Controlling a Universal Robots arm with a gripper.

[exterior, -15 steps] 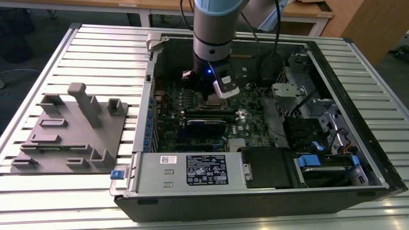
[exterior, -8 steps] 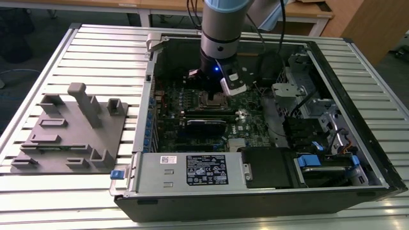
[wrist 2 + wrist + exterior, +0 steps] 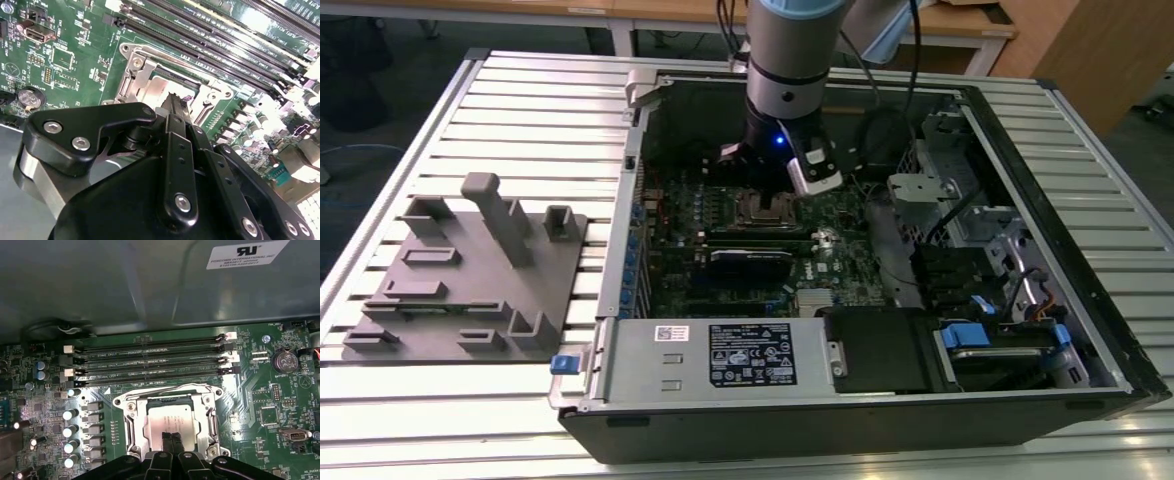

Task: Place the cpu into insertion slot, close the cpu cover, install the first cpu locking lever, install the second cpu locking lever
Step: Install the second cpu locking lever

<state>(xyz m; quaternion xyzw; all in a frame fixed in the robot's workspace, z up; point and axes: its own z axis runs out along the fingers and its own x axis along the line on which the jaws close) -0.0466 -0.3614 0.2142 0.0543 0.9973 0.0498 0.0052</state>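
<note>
One risk: gripper (image 3: 173, 446), jaws pressed together holding nothing, bears on the cpu (image 3: 171, 424) in the insertion slot (image 3: 170, 427); sideways slip could damage it

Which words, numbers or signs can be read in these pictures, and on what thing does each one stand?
White sticker on the case wall: "FOXCONN INTERNATIONAL INC".
Black label on the silver box: too small to read.
White lettering on the motherboard: "BATTERY" beside the coin cell; mostly too small to read.
Little other text can be quoted with certainty.
</note>
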